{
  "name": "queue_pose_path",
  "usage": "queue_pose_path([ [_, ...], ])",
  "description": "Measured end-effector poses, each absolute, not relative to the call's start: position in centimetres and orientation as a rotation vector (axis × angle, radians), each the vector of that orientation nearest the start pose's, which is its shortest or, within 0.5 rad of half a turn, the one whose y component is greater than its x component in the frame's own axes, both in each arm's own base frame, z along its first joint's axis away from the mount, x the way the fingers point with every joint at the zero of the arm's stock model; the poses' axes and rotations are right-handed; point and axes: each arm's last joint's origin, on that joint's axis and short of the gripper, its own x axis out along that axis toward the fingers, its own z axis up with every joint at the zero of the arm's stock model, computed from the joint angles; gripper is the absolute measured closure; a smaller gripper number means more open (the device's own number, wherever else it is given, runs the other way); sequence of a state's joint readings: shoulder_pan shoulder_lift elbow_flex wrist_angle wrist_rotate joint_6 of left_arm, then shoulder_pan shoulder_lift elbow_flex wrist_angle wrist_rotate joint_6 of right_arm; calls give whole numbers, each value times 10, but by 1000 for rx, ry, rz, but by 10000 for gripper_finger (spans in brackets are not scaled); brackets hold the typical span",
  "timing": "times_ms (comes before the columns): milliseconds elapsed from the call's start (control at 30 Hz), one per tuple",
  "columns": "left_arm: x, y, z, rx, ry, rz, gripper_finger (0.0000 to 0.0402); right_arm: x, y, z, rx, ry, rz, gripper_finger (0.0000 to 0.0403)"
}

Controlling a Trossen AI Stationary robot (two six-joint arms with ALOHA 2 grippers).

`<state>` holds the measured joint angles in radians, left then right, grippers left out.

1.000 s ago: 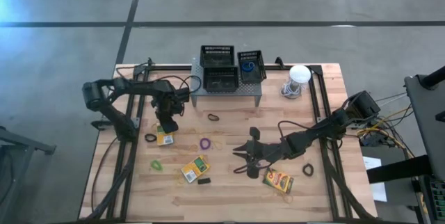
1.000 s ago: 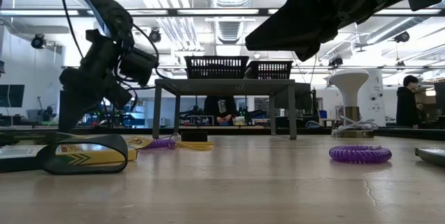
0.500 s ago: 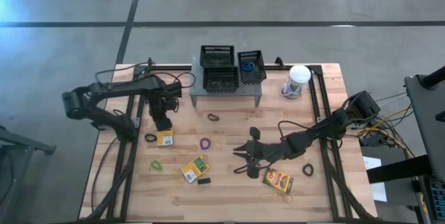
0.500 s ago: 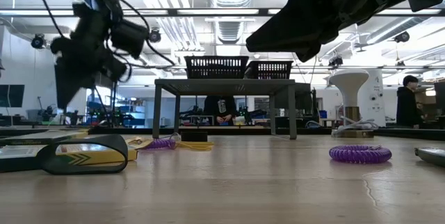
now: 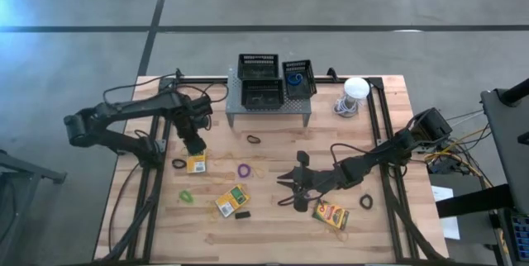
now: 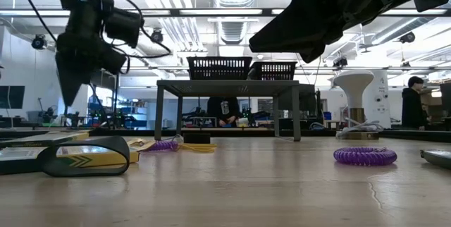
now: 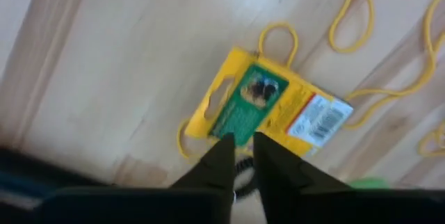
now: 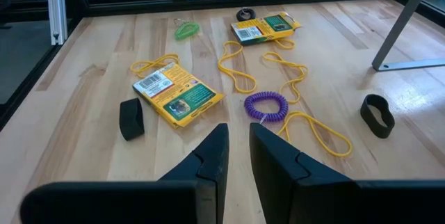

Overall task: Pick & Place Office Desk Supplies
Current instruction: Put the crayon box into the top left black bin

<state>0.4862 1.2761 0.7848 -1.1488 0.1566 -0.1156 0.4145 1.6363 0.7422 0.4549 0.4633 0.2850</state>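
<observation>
My left gripper [image 5: 195, 145] [image 7: 238, 140] hangs pointing down above a yellow-orange crayon box [image 5: 196, 163] [image 7: 268, 109] that lies flat on the table. Its fingers stand a narrow gap apart with nothing between them. A black rubber band [image 5: 178, 163] lies beside that box. My right gripper [image 5: 283, 186] [image 8: 236, 133] hovers near the table's middle, a narrow gap between its fingers, holding nothing. Two more crayon boxes [image 5: 232, 201] [image 5: 331, 215], a purple band [image 5: 245, 169], a green band [image 5: 186, 194] and a small black block [image 5: 242, 214] lie on the table.
A grey metal shelf [image 5: 269, 107] at the far edge carries three black lattice baskets [image 5: 259, 66] [image 5: 263, 94] [image 5: 298, 76]. A white round object with a coiled cord [image 5: 355, 91] stands at the far right. Black bands [image 5: 254, 140] [image 5: 366, 202] and thin yellow loops lie scattered.
My left gripper has risen straight up from the crayon box at the table's left and now hangs well above it. The box and the black band beside it have stayed where they were.
</observation>
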Motion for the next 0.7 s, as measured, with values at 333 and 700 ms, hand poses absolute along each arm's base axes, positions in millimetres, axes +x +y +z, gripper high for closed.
queue_pose_path([
  [333, 178, 91, 166, -596, 1647, 329, 208, 300, 118, 174, 95, 386, -104, 346],
  [700, 188, 98, 130, -659, 1809, 209, 198, 300, 118, 174, 95, 387, -104, 346],
])
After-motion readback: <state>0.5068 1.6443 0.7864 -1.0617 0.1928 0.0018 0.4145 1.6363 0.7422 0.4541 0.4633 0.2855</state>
